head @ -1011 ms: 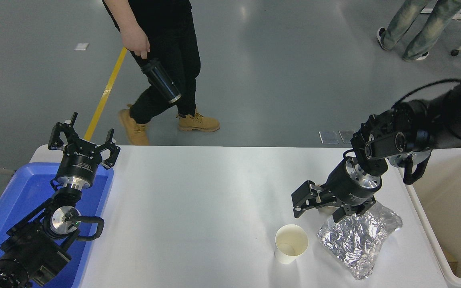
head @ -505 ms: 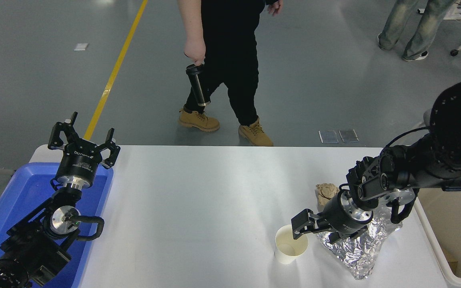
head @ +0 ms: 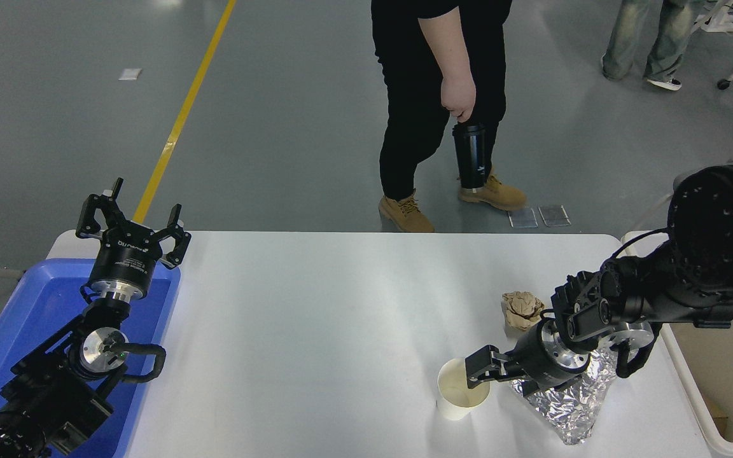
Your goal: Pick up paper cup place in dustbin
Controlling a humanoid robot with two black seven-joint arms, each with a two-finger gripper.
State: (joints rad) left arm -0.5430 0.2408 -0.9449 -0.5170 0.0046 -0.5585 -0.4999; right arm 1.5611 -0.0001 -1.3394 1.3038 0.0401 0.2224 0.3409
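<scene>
Right gripper (head: 480,375) low over the white table (head: 315,331), fingers spread at the near rim of the upright paper cup (head: 462,395), not closed on it; foil bag (head: 564,407) under its wrist, dustbin (head: 710,420) far behind it at right; left gripper (head: 131,230) parked open above blue tray (head: 35,318).

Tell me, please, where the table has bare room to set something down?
The white table is bare from the blue tray on the left across to the paper cup. The right end is crowded: cup, right gripper, brown paper ball and foil bag cluster beside the dustbin.
</scene>
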